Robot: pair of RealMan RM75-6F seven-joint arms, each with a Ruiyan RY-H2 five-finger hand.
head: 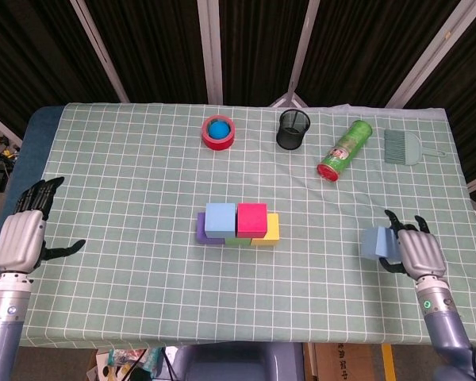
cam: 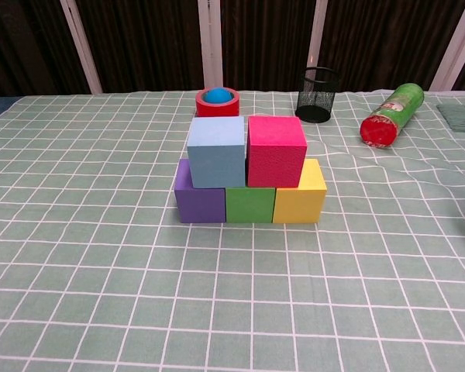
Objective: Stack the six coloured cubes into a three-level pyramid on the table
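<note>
Purple [cam: 199,200], green [cam: 249,204] and yellow [cam: 302,198] cubes form a row at the table's middle. A light blue cube [cam: 216,151] and a pink cube [cam: 275,150] sit on top of them. In the head view the same stack shows with the blue cube [head: 220,219] beside the pink cube [head: 251,218]. My right hand [head: 416,252] at the right front holds another light blue cube [head: 375,242], lifted a little off the cloth. My left hand [head: 22,236] hovers at the left edge, fingers apart, holding nothing. Neither hand shows in the chest view.
At the back stand a red tape roll with a blue ball inside [head: 219,131], a black mesh cup [head: 293,128], a lying green can [head: 344,149] and a grey brush [head: 402,147]. The checked cloth [head: 127,198] covers the table.
</note>
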